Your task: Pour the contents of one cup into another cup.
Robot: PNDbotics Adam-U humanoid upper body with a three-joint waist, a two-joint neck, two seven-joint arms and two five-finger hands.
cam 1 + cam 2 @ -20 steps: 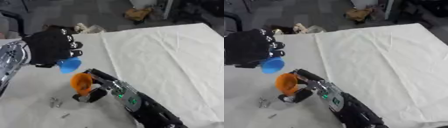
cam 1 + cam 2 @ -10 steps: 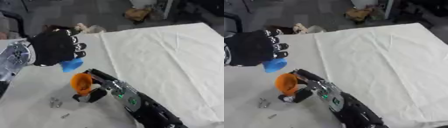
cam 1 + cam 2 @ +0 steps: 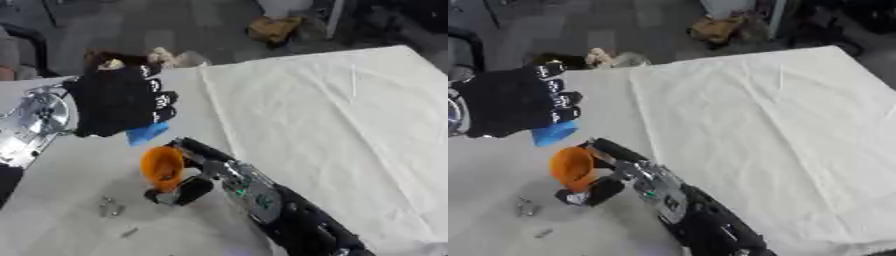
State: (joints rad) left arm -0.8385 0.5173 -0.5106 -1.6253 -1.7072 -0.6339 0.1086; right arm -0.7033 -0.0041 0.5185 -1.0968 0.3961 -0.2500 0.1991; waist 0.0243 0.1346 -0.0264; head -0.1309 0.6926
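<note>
My left hand (image 3: 118, 102), in a black glove, is shut on a blue cup (image 3: 146, 133) that is tipped over, only its lower end showing under the fingers. Just below it my right hand (image 3: 197, 175) is shut on an orange cup (image 3: 161, 166) with its mouth turned up toward the blue one. The blue cup hangs a little above and to the left of the orange cup's rim. I cannot see what is inside the blue cup.
A white cloth (image 3: 350, 130) covers the table's right part. A few small metal bits (image 3: 109, 206) lie on the bare grey table (image 3: 52, 215) left of the orange cup. Beyond the far edge lies a dark floor with clutter (image 3: 271, 27).
My left hand with the blue cup has shifted right, rolling so its back faces me more. The orange cup and right hand have stayed put.
</note>
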